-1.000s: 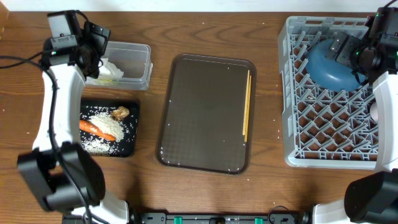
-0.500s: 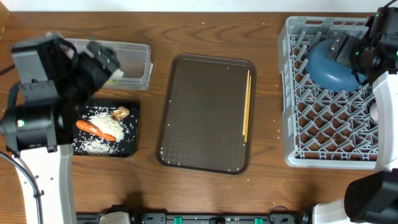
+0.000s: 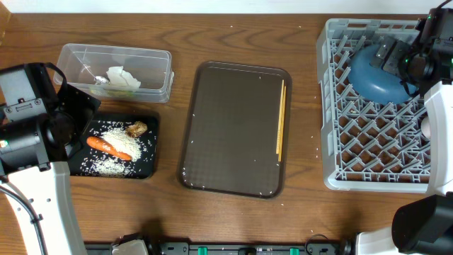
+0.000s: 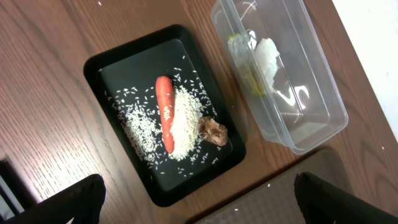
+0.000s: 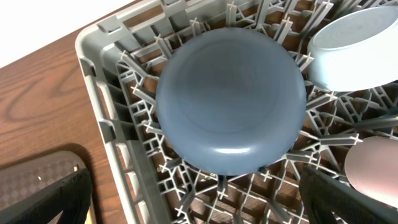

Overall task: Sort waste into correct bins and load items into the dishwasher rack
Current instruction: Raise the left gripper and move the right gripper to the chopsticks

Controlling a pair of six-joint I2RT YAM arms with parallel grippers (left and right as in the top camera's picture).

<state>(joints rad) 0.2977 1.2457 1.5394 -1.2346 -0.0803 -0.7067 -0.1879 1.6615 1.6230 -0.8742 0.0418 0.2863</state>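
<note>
With the left gripper [image 4: 199, 208] and right gripper [image 5: 199, 202] both released and empty, I judged the chopsticks [image 3: 280, 119] needed a low mid-length pinch, then transfer to the rack [image 3: 330, 106] at the bench's right edge.

Carrot [image 3: 110, 146], rice [image 3: 107, 164], lump [image 3: 136, 128] lie in black tray [image 3: 146, 171], napkin [image 3: 122, 76] in clear tub [image 3: 153, 66], blue dish [image 5: 230, 99] face-down in rack [image 3: 375, 142].

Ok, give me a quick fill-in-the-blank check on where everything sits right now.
The carrot lies in the ____ tray.
The napkin sits in the ____ plastic tub.
The chopsticks lie on the ____ serving tray.
The dish in the rack is ____.
Missing words: black, clear, brown, blue.
</note>
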